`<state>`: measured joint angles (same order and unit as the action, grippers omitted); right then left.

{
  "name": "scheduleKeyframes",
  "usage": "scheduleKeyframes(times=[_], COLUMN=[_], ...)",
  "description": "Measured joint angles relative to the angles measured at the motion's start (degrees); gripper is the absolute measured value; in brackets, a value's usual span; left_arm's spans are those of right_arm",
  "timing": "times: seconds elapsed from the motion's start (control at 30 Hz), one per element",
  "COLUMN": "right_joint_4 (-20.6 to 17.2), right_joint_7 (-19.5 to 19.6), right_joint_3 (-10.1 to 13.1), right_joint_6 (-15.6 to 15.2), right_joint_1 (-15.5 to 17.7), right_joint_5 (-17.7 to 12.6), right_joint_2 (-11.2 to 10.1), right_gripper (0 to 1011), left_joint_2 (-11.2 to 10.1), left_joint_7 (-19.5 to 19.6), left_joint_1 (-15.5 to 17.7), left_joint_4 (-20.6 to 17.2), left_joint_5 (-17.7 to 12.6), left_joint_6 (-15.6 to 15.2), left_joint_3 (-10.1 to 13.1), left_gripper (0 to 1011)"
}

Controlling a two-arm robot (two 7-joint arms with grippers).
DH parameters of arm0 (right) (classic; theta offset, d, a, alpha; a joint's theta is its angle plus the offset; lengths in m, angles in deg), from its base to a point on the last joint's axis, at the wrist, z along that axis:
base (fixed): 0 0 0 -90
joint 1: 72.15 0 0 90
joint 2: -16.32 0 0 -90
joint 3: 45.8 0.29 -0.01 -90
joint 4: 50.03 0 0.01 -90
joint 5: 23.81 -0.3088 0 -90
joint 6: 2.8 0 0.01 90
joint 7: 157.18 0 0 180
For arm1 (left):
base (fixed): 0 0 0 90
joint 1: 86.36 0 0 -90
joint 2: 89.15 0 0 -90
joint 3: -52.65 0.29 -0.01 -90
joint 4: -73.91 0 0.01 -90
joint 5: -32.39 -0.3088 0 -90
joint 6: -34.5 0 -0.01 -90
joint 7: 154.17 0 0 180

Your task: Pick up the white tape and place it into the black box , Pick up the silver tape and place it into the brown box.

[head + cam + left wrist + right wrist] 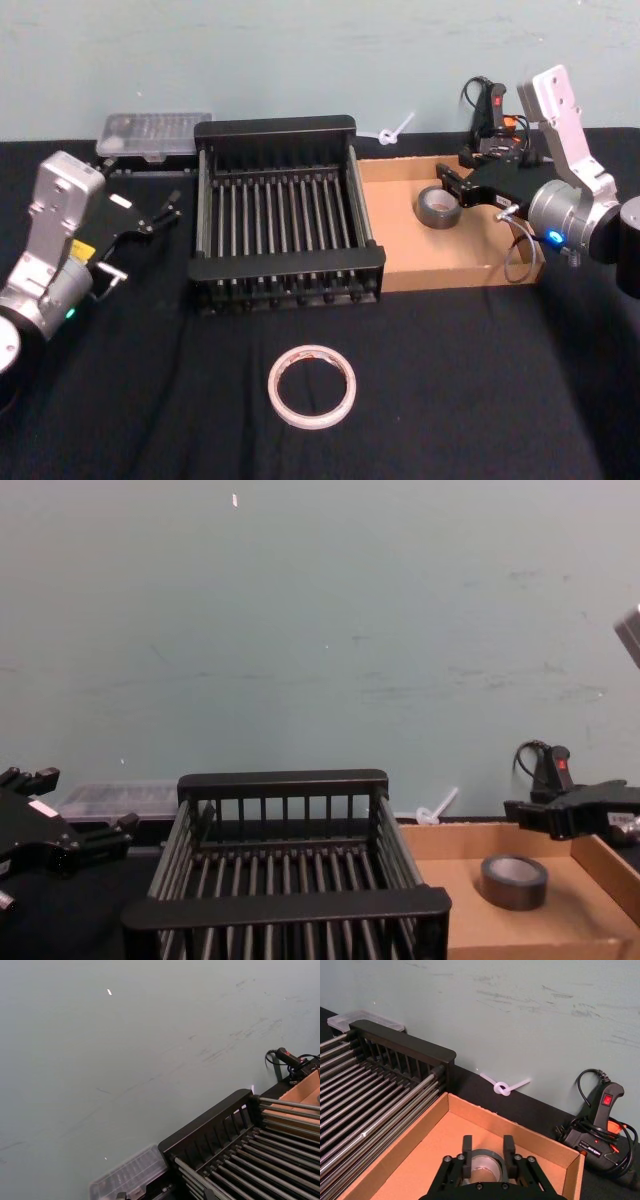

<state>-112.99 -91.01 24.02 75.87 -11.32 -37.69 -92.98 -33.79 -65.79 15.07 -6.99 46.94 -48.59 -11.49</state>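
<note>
The white tape (311, 386) lies flat on the black cloth near the front, in front of the black box (285, 215), a slatted crate. The silver tape (438, 207) rests on the floor of the brown box (400, 250), just right of the crate. My right gripper (447, 186) hovers open a little above the silver tape (514, 881), apart from it. In the right wrist view its fingers (466, 1145) straddle the silver tape (481, 1162) from above. My left gripper (172, 206) stands open to the left of the crate, holding nothing.
A clear plastic case (155, 133) sits behind the crate's left corner. A black corded tool with a red switch (600, 1125) and a white knotted tie (502, 1087) lie behind the brown box, by the wall.
</note>
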Motion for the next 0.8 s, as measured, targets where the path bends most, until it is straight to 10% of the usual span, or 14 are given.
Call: scheduleKeyframes(times=[0.8], right_joint_4=[-0.1], right_joint_7=[0.1], right_joint_3=[0.1], right_joint_6=[0.1], right_joint_1=[0.1], right_joint_5=[-0.1], right_joint_2=[0.0], right_gripper=[1002], left_joint_2=[0.0], left_joint_7=[0.0], left_joint_1=[0.0], left_joint_4=[0.0], left_joint_5=[0.0], left_joint_6=[0.0], left_joint_3=[0.0], left_gripper=[1001])
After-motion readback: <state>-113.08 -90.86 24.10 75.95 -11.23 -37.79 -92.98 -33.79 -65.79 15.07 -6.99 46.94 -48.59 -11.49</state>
